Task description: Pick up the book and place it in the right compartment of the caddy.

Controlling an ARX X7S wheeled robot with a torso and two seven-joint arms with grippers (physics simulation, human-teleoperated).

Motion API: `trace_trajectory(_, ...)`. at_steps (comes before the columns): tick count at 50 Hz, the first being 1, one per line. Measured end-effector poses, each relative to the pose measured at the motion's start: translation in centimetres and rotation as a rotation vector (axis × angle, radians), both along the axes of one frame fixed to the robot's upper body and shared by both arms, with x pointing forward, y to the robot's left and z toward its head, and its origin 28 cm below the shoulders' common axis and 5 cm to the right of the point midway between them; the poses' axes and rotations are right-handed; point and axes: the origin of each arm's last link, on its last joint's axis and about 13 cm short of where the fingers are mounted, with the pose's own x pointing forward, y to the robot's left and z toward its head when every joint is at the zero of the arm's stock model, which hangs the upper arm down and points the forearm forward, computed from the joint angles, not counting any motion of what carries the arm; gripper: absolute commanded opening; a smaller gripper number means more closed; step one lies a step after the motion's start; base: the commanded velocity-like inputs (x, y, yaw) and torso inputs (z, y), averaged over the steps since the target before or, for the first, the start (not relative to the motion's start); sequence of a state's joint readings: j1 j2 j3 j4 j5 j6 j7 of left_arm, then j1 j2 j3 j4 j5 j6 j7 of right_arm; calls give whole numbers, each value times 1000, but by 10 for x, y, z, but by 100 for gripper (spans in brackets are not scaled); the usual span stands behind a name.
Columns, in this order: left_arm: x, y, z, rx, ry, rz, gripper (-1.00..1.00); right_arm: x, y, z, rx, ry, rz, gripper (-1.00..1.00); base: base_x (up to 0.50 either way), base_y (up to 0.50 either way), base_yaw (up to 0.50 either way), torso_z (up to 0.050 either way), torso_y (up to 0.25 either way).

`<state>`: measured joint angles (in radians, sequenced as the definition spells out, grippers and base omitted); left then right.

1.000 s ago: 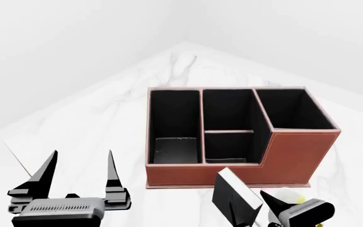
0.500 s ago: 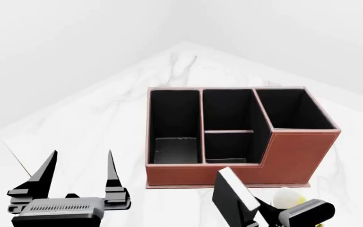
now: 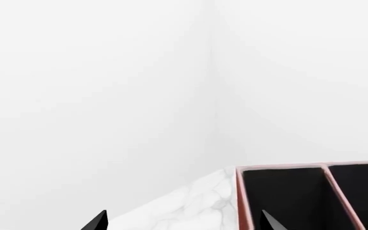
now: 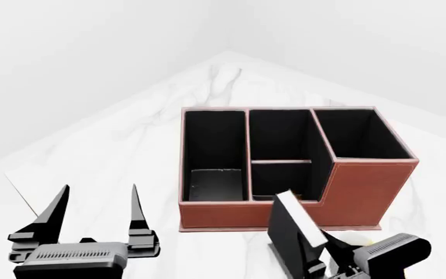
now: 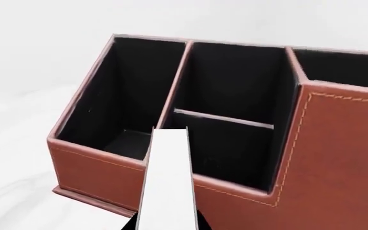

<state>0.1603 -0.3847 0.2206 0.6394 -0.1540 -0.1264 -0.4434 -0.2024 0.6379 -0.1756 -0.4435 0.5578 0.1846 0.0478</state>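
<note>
Book (image 4: 291,229) clamped upright in the right gripper (image 4: 320,268), page edges up, raised just before the caddy (image 4: 285,214) front wall, level with the divided middle section. Right compartment (image 4: 359,135) up and to the right beyond the tall stepped wall, the obstacle to clear. Left gripper (image 4: 95,203) spread open, empty, well apart.

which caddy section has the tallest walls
The right compartment of the caddy: its brown front wall steps up higher than the long left section and the divided middle section.
</note>
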Motion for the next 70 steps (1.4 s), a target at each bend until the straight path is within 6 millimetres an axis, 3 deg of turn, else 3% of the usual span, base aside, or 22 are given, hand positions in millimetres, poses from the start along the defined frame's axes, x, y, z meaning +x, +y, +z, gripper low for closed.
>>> trace_trajectory(7, 0, 0, 0, 0, 0, 3, 100, 2, -2, 20, -3, -29, -10, -100, 0, 0, 0, 0, 1)
trace_trajectory(24, 0, 0, -1, 4, 3, 3, 100, 8, -5, 95, 12, -126, -20, -100, 0, 0, 0, 0, 1)
trace_trajectory(41, 0, 0, -1, 8, 3, 7, 100, 19, 1, 152, 34, -135, -40, -100, 0, 0, 0, 0, 1)
trace_trajectory(59, 0, 0, 0, 8, 2, 12, 100, 45, 1, 200, 65, -131, -142, -100, 0, 0, 0, 0, 2)
trace_trajectory(70, 1, 0, 0, 8, 3, 15, 100, 59, -2, 217, 70, -134, -233, -100, 0, 0, 0, 0, 1)
